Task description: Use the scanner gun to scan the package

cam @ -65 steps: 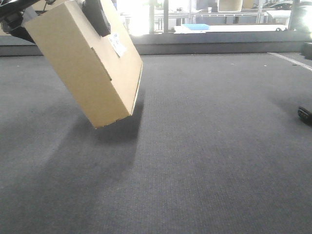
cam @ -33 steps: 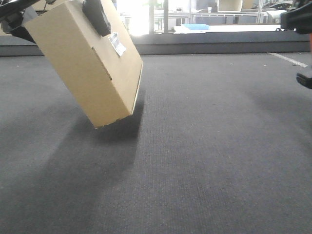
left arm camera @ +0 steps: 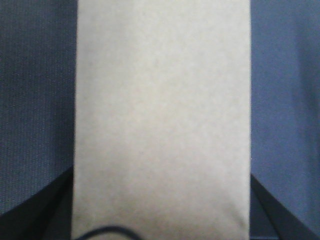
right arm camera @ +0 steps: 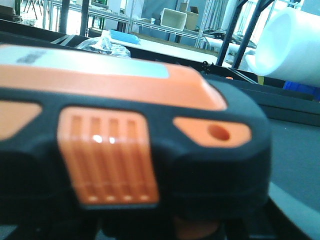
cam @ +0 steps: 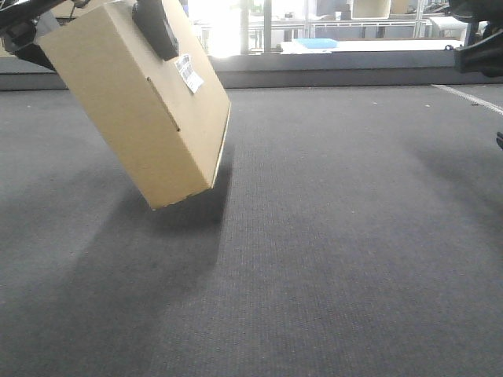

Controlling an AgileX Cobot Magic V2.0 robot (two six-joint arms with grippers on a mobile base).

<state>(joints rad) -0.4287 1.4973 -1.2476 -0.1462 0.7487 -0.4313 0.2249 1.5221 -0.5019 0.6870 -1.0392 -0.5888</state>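
The package (cam: 141,110), a flat tan cardboard box with a small white label (cam: 189,72), hangs tilted above the grey carpet at upper left. My left gripper (cam: 98,35) is shut on its top end, with one black finger (cam: 159,27) lying over the labelled face. In the left wrist view the package (left arm camera: 162,115) fills the middle between dark fingers (left arm camera: 60,210). The scanner gun (right arm camera: 130,125), orange and black, fills the right wrist view, held off the carpet by my right gripper (right arm camera: 195,227). Only a dark part of the right arm (cam: 479,51) shows at the front view's right edge.
Grey carpet (cam: 330,236) covers the work surface. A low dark ledge (cam: 330,76) runs along the back, with bright tables and a blue item (cam: 314,43) beyond it. A white line (cam: 471,98) crosses the far right. A white roll (right arm camera: 295,45) stands behind the scanner.
The scanner's black foot has lifted off the carpet at right and left the front view almost entirely; the right arm now shows at the upper right edge. The package stays held, barely shifted.
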